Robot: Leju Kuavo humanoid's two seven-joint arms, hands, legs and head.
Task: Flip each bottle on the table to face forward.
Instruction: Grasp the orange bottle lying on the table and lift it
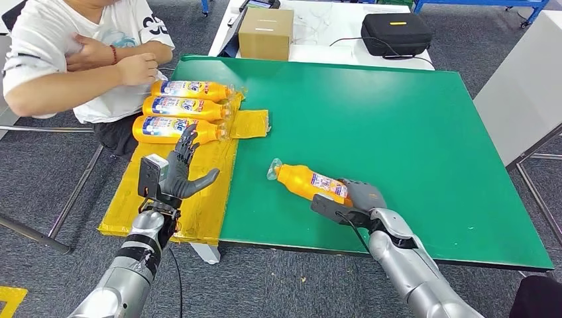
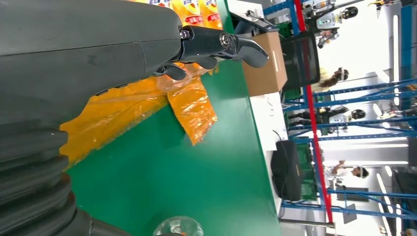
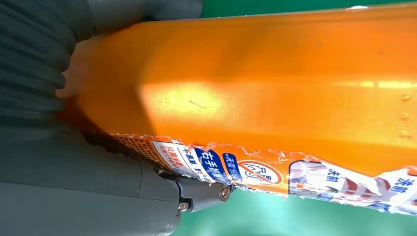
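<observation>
Near the counter's (image 1: 397, 132) front edge, the right hand (image 1: 358, 197) grips the lone bottle (image 1: 308, 181).
Flip seemingly underway; next, roll it label-up. Left hand (image 1: 180, 169) hovers spread near three bottles (image 1: 179, 106) at the left edge.

The head view looks forward and down on the green table top (image 1: 397, 119) from high up, the turned left wrist view crosses that same green surface (image 2: 196, 172), and the right wrist view sits tight against the orange plastic bottle (image 3: 275, 88).
</observation>
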